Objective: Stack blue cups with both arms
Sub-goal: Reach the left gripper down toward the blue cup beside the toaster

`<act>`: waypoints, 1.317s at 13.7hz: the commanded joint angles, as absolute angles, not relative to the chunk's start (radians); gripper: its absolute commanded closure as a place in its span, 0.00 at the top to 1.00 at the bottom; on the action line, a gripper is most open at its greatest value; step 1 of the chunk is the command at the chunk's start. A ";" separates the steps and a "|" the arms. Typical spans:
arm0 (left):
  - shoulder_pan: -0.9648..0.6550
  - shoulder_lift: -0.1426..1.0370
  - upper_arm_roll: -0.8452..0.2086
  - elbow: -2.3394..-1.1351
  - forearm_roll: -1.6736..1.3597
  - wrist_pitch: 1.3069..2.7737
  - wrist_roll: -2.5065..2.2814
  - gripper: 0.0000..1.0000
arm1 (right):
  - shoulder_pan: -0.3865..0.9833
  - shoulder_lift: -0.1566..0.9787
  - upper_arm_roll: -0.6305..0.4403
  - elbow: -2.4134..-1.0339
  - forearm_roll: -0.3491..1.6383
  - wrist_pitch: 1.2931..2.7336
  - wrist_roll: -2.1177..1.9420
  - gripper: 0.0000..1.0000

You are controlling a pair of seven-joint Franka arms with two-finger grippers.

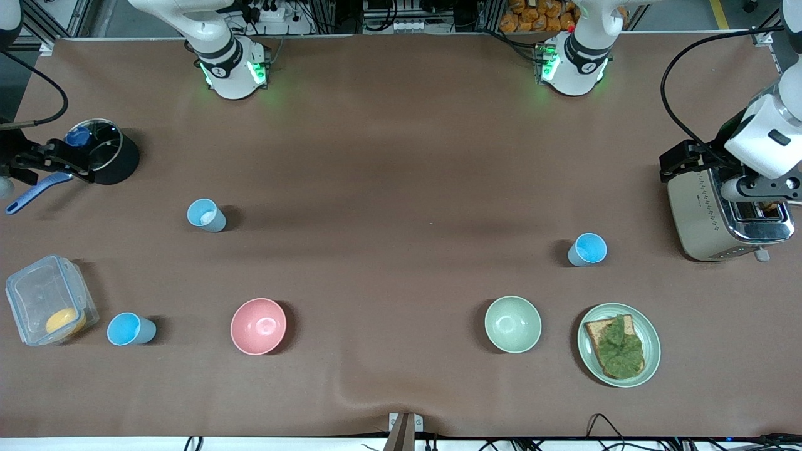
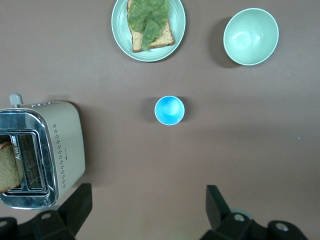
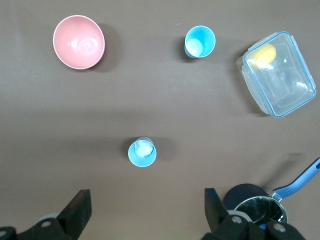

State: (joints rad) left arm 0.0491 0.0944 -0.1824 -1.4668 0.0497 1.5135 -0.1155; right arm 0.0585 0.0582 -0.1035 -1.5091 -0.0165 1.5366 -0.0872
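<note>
Three blue cups stand upright on the brown table. A paler cup with a whitish inside also shows in the right wrist view. A sky-blue cup stands beside the clear container and shows in the right wrist view. A bright blue cup shows in the left wrist view. My left gripper is open and empty, high over bare table between the toaster and the bright cup. My right gripper is open and empty, high over the table near the pot and the paler cup.
A pink bowl and a pale green bowl sit near the front. A plate with toast, a toaster, a black pot with a blue handle and a clear container stand toward the table's ends.
</note>
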 commanded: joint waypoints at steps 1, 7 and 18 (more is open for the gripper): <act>0.055 0.081 -0.179 -1.460 0.035 1.493 -0.098 1.00 | 0.045 0.067 -0.092 -1.486 -0.021 1.528 -0.084 1.00; 0.064 0.089 -0.152 -1.462 0.031 1.500 -0.057 1.00 | 0.043 0.069 -0.092 -1.486 -0.021 1.528 -0.084 1.00; 0.086 0.201 -0.155 -1.839 0.096 2.006 -0.060 1.00 | 0.045 0.069 -0.092 -1.489 -0.021 1.523 -0.084 1.00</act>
